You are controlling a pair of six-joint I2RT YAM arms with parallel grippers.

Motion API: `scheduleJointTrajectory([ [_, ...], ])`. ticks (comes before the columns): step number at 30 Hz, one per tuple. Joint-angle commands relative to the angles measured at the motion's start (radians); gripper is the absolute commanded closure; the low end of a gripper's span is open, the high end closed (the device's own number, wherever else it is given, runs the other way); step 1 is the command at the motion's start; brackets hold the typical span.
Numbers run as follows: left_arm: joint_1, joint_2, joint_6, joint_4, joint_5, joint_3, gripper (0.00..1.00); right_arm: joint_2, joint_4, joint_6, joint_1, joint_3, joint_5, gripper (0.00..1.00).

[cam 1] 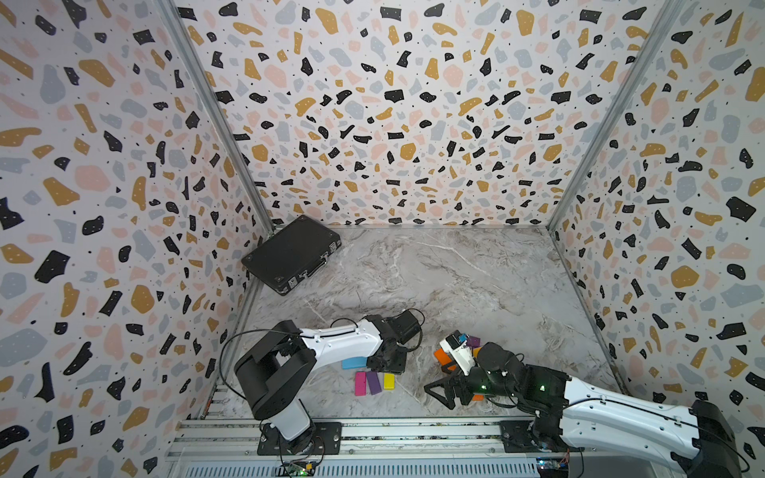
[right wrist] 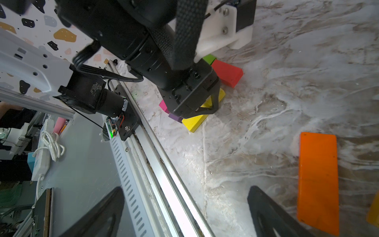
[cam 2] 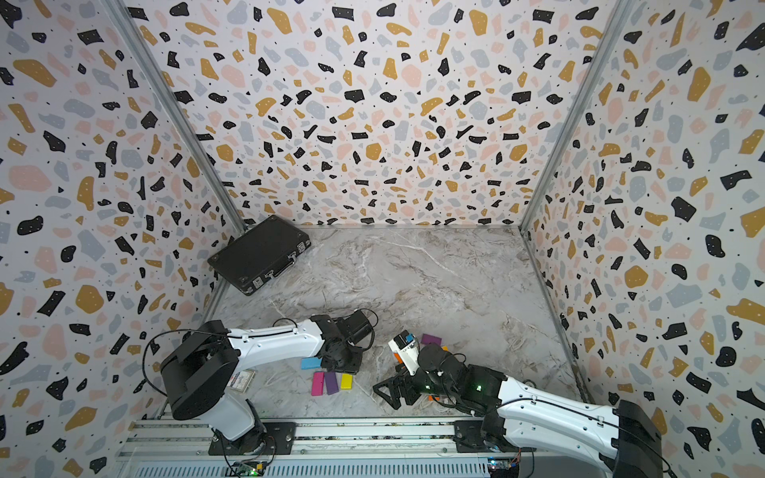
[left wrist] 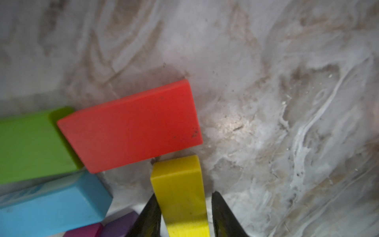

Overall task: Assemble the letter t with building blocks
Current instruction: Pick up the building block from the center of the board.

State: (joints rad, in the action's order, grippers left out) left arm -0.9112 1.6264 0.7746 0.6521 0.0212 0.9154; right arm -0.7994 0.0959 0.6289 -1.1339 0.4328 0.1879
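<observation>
Straddling yellow block loosely, left gripper, right gripper spread wide, orange block part-hidden.

One black case, two robot arms, six clustered blocks at left, several more half hidden.

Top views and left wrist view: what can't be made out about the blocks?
- Left wrist view: the yellow block runs off the picture's edge between the left gripper's jaws; firm contact is unclear.
- Both top views: the left gripper's body hides the red block and green block.
- Both top views: the right arm hides parts of the blocks beside the orange block.
</observation>
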Motion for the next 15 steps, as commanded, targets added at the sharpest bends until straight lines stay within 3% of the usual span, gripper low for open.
scheduleJointTrajectory([
  [1, -0.004, -0.002, 0.011, -0.004, -0.002, -0.003, 0.61, -0.006, -0.013, -0.015, -0.005, 0.007, 0.011, 0.03],
  [12, -0.043, 0.003, 0.026, 0.007, 0.005, -0.002, 0.65, -0.046, -0.027, -0.030, -0.005, 0.022, 0.027, 0.03],
  [15, -0.054, 0.006, 0.032, 0.010, -0.003, -0.001, 0.75, -0.044, -0.028, -0.028, -0.006, 0.019, 0.024, 0.03],
])
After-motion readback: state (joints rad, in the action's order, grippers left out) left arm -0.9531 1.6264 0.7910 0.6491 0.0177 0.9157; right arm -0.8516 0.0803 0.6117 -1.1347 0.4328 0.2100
